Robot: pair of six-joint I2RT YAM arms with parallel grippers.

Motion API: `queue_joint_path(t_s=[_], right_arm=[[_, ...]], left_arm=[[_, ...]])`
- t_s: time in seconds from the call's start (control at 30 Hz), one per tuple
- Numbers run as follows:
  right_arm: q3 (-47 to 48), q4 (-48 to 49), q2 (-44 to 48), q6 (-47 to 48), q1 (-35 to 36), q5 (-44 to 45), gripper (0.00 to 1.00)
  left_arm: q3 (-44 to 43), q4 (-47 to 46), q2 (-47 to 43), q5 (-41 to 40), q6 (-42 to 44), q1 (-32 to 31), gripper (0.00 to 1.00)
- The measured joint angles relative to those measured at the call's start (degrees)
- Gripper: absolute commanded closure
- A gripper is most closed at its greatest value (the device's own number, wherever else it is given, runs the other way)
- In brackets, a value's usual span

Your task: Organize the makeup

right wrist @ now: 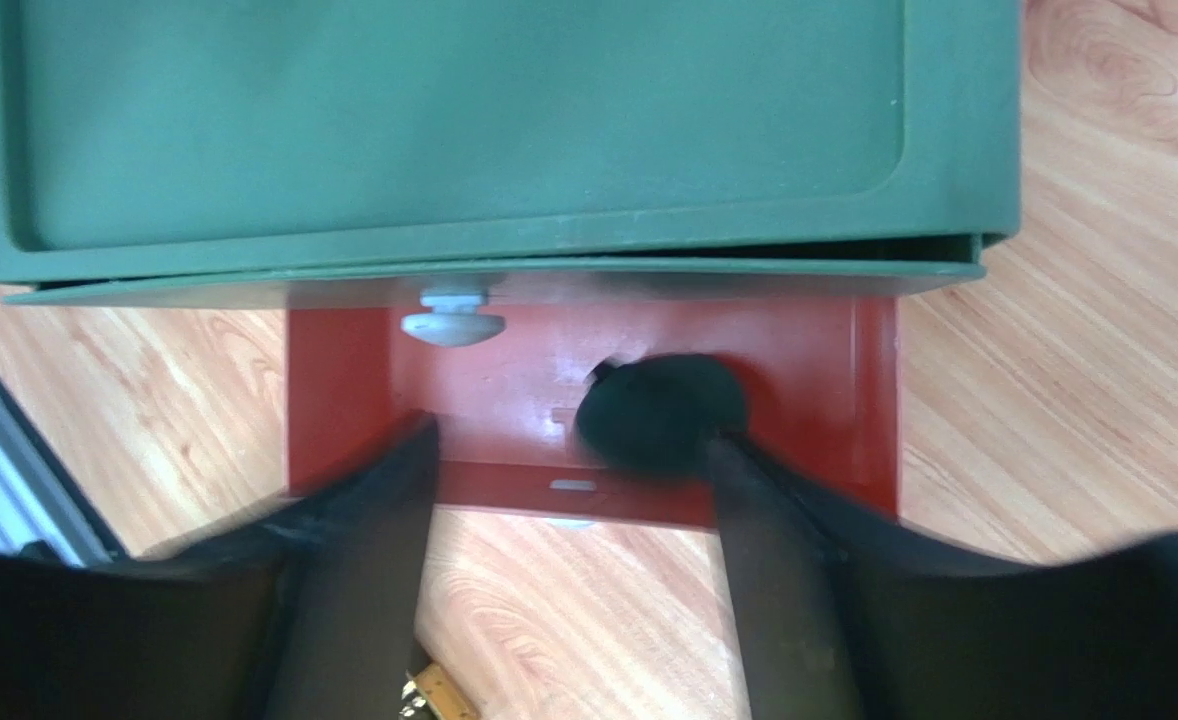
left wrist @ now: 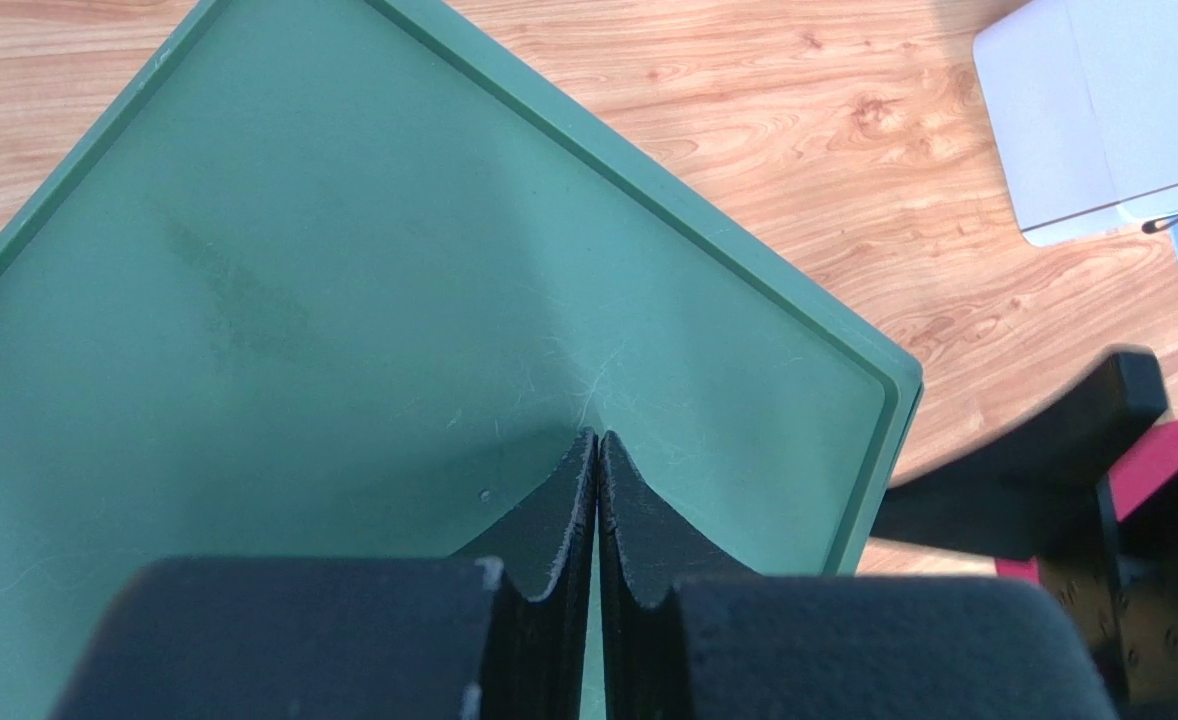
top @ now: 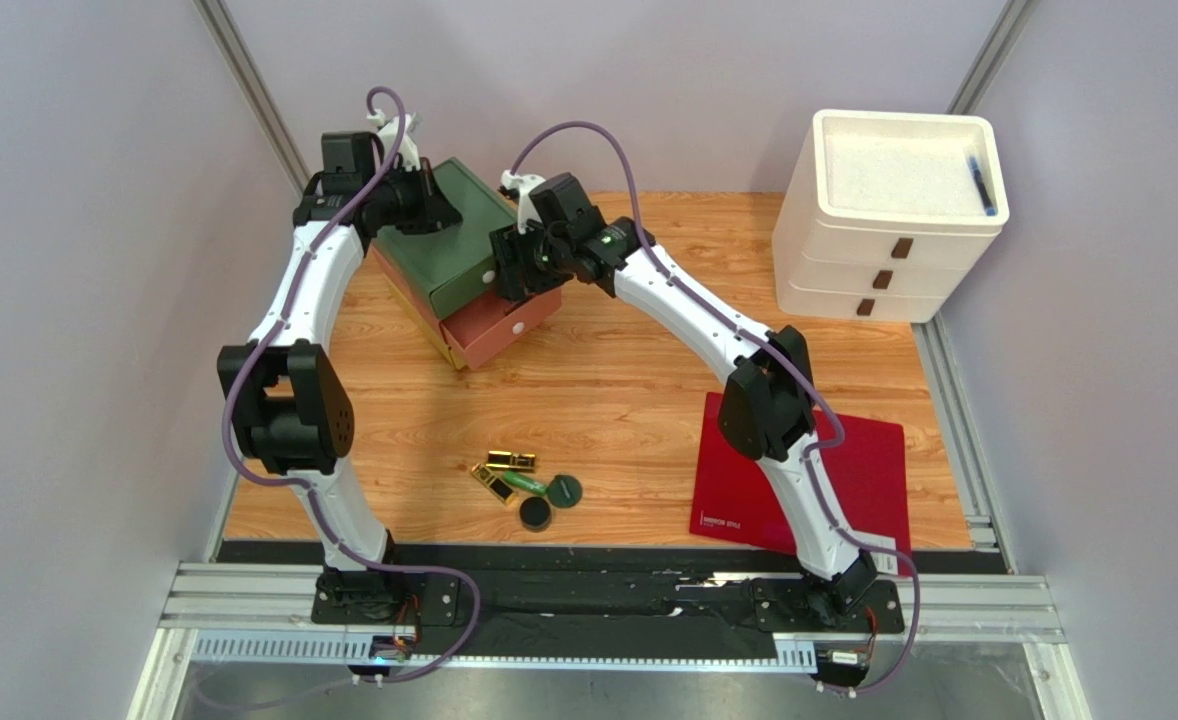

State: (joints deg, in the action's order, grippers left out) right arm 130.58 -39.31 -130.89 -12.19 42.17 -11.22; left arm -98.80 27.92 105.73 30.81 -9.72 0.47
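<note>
A green drawer box [top: 453,233] stands over a red drawer [top: 502,326] that is pulled open. My left gripper [top: 404,203] is shut, its tips resting on the box's green top [left wrist: 325,300]. My right gripper [right wrist: 573,443] is open and empty above the red drawer [right wrist: 355,390], where one dark round compact [right wrist: 660,413] lies. On the table near the front lie two dark green compacts [top: 562,488], gold lipstick tubes [top: 508,459] and a green tube [top: 519,483]. No clear lip-gloss tubes are in view.
A flat red sheet [top: 851,465] lies at the front right under the right arm. A white three-drawer unit [top: 888,210] stands at the back right. Grey walls close in the left, back and right sides.
</note>
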Motion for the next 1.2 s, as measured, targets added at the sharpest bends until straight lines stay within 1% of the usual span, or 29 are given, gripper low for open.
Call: queue_joint_path(t_s=[0.2,0.23,0.3,0.37,0.43,0.5,0.6,0.63,0.7,0.73,0.93,1.1,1.17,1.2], right_arm=[[-0.1,0.2,-0.5,-0.1,0.0,1.0,0.34],[-0.1,0.2,-0.5,0.0,0.0,1.1,0.37],[-0.3,0.2,-0.5,-0.1,0.0,1.3,0.40],[-0.5,0.2,-0.6,-0.1,0.0,1.3,0.49],[-0.5,0.1,-0.7,0.0,0.0,1.3,0.54],[-0.5,0.1,-1.0,0.0,0.0,1.1,0.57],[-1.5,-0.3,-1.1,0.0,0.0,0.7,0.66],[-1.9,-0.4,-1.1,0.0,0.0,0.6,0.74],[-2.7,-0.4,-1.2,0.0,0.0,0.3,0.79],[-3.1,-0.6,-1.2,0.0,0.0,0.2,0.84],[-4.5,-0.5,-1.2,0.0,0.0,-0.1,0.87],[-5.7,-0.4,-1.1,0.0,0.0,0.0,0.87],[-6.2,-0.2,-1.1,0.0,0.0,0.2,0.85],[-6.9,0.3,-0.8,0.0,0.0,0.6,0.79]], left_arm=[[0.0,0.0,0.0,0.0,0.0,0.0,0.92],[0.0,0.0,0.0,0.0,0.0,0.0,0.92],[0.0,0.0,0.0,0.0,0.0,0.0,0.92],[0.0,0.0,0.0,0.0,0.0,0.0,0.92],[0.0,0.0,0.0,0.0,0.0,0.0,0.92],[0.0,0.0,0.0,0.0,0.0,0.0,0.92],[0.0,0.0,0.0,0.0,0.0,0.0,0.92],[0.0,0.0,0.0,0.0,0.0,0.0,0.92],[0.0,0.0,0.0,0.0,0.0,0.0,0.92],[0.0,0.0,0.0,0.0,0.0,0.0,0.92],[0.1,-0.1,0.0,0.0,0.0,0.0,0.92],[0.2,-0.2,0.0,0.0,-0.1,0.0,0.92],[0.2,-0.3,0.0,0.1,-0.2,0.0,0.92],[0.3,-0.4,-0.1,0.1,-0.2,0.0,0.92]])
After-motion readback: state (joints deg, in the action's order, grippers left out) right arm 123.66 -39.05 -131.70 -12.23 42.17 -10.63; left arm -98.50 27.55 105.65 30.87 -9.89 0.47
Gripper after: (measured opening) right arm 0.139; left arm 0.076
